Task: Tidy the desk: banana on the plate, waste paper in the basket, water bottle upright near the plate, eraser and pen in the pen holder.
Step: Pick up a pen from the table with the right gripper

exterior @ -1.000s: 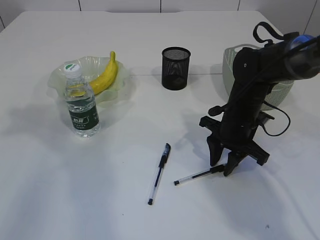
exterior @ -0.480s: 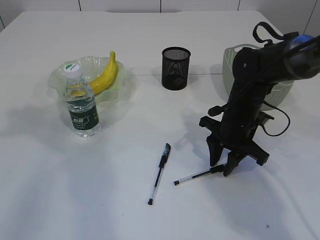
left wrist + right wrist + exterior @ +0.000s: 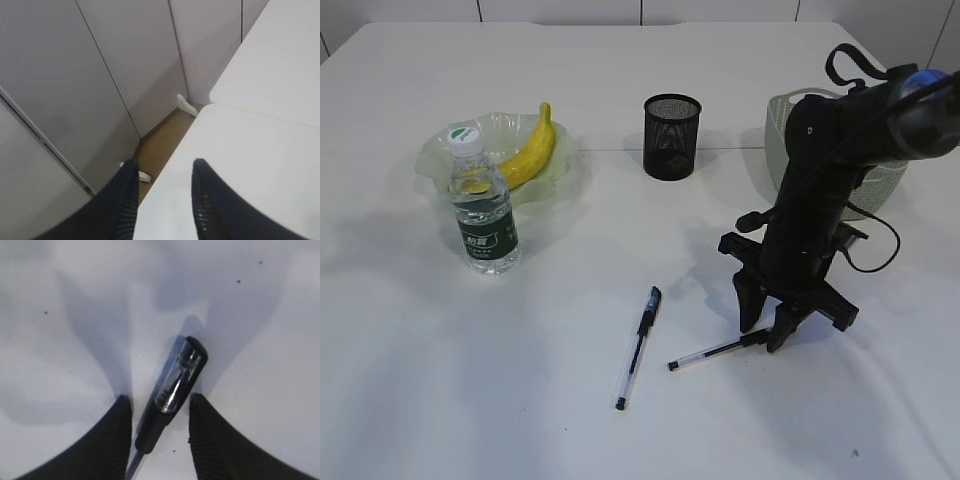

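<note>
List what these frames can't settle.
- Exterior view: the basket interior, blocked by its wall and the right arm.
- Exterior view: the pen holder contents, mesh too dark.
- Right wrist view: the pen lower end, cut off by the bottom edge between the right gripper fingers.

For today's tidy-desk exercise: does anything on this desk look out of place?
Yes. Two pens lie loose on the desk: a black-grip pen and a clear pen, rather than standing in the pen holder.

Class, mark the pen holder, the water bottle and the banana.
pen holder (image 3: pixel 671 140), exterior view, mesh side wall.
water bottle (image 3: pixel 485 226), exterior view, green label.
banana (image 3: pixel 531 155), exterior view, middle of the curve.
</note>
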